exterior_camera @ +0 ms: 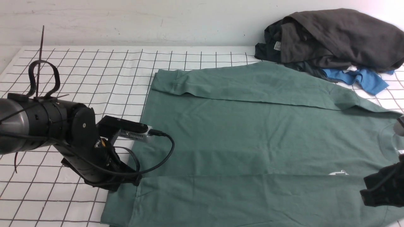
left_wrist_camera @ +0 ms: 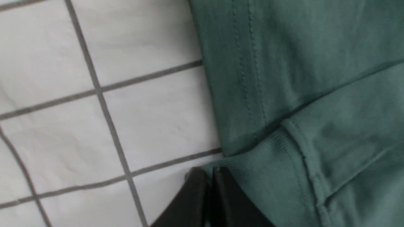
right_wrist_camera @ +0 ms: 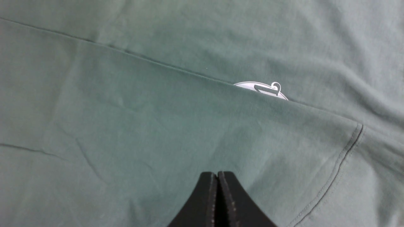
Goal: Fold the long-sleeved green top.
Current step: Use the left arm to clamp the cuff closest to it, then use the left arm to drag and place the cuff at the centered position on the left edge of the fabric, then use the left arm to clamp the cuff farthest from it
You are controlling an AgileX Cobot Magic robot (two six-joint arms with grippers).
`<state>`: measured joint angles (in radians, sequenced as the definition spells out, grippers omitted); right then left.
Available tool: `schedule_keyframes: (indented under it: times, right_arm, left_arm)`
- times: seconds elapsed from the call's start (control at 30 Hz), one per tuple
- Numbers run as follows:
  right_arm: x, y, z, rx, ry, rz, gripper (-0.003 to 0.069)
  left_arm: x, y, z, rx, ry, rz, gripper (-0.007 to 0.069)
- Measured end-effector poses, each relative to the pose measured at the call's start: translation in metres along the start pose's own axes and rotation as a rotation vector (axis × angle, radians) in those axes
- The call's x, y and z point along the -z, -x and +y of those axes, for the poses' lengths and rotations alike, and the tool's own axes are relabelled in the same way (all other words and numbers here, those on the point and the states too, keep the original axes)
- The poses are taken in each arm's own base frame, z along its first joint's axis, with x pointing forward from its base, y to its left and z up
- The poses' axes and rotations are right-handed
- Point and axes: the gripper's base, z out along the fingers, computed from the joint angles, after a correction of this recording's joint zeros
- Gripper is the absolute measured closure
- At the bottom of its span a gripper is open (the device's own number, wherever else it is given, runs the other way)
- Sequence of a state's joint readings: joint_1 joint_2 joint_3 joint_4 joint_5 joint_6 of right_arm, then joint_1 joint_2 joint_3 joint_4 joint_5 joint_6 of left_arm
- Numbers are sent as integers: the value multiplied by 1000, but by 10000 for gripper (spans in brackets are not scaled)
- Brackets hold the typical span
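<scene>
While spread flat, green long-sleeved top (exterior_camera: 252, 126): covers the bench (exterior_camera: 79, 72) from the middle to the right edge and down to the near edge, both sleeves folded across the body.
Left gripper (left_wrist_camera: 210, 171): clenched tight, tips at the ribbed cuff (left_wrist_camera: 268, 170) on the top's left side, towards the bench's near edge; cannot tell whether any cloth is pinched.
Right gripper (right_wrist_camera: 217, 174): pressed closed, nothing between the fingers, over the near sleeve, near the white logo (right_wrist_camera: 262, 89) half tucked under the sleeve's edge.
Far right corner: dark grey garments (exterior_camera: 334, 37) in a heap, meeting the top's far edge; blue garment (exterior_camera: 363, 78) poking out beneath.
</scene>
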<state>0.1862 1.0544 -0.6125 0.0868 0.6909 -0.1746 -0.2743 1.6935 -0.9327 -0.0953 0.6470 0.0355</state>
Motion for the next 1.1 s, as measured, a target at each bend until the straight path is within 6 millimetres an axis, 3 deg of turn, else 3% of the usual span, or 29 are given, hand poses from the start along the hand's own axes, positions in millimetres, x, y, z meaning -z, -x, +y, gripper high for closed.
schedule_keyframes:
  times: [0.23,0.3,0.4,0.47,0.5,0.53,0.57,0.6,0.63,0.7,0.83,0.9,1.0,1.03,1.1]
  right_arm:
    - [0,2,0,0,-4,-20,669]
    - [0,2,0,0,-4,-24,669]
    - [0,3,0,0,-5,-29,669]
    - [0,3,-1,0,-6,-34,669]
    - [0,3,-1,0,-6,-34,669]
    - [0,3,-1,0,-6,-34,669]
    - [0,3,-1,0,-6,-34,669]
    - [0,3,0,-2,-5,-36,669]
    - [0,3,0,-7,-2,-37,669]
    - [0,3,0,-14,3,-38,669]
    - [0,6,1,-31,16,-61,669]
    - [0,7,1,-34,15,-73,669]
    - [0,7,1,-34,14,-78,669]
    - [0,8,1,-34,13,-82,669]
    - [0,7,1,-31,11,-83,669]
  left_arm:
    - [90,48,-8,-83,-7,-295,629]
    - [108,61,-9,-100,-5,-365,629]
    - [111,72,-9,-109,0,-388,629]
    - [90,83,-7,-120,18,-364,629]
    - [90,83,-7,-122,20,-367,629]
    - [63,91,-4,-127,36,-333,618]
    - [60,92,-3,-128,38,-333,616]
    - [35,100,3,-113,44,-291,575]
    - [24,108,7,-94,48,-278,543]
    - [18,116,11,-69,51,-278,494]
    - [16,172,24,-10,45,-345,295]
    - [10,194,25,-6,40,-361,244]
    - [-6,215,26,-1,33,-362,214]
    - [-26,226,28,0,32,-350,207]
    - [-42,238,29,0,29,-370,206]
